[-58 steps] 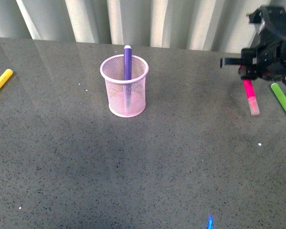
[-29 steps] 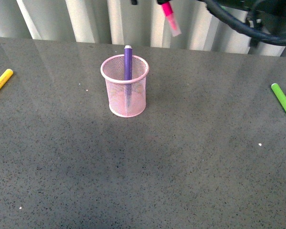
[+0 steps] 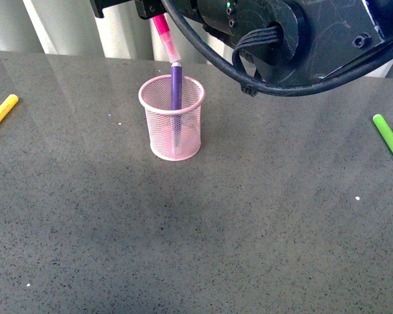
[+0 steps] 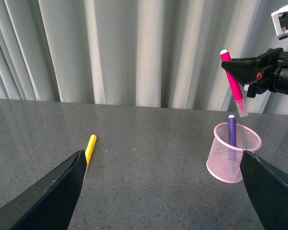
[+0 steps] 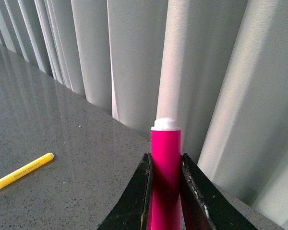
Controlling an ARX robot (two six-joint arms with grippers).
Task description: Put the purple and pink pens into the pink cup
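From the front, the pink pen (image 3: 164, 36) runs off the top edge, so the spot where the right gripper (image 5: 165, 191) pinches it is out of sight there. Below the rim, the purple pen (image 3: 175, 88) is veiled by the mesh of the pink cup (image 3: 190, 131). The lime-green marker (image 3: 388, 139) and yellow marker (image 3: 1, 112) are clipped by the side edges.

The right arm (image 3: 314, 39) is a bulky matte black housing with a round recessed screw (image 3: 361, 40), a tiny green light (image 3: 230, 5) and thick black cables (image 3: 295, 91) looping beneath. The left gripper (image 4: 162, 155) has flat, dark, wedge-shaped fingers (image 4: 48, 196); the right gripper (image 5: 165, 155) has black, scuffed ones.
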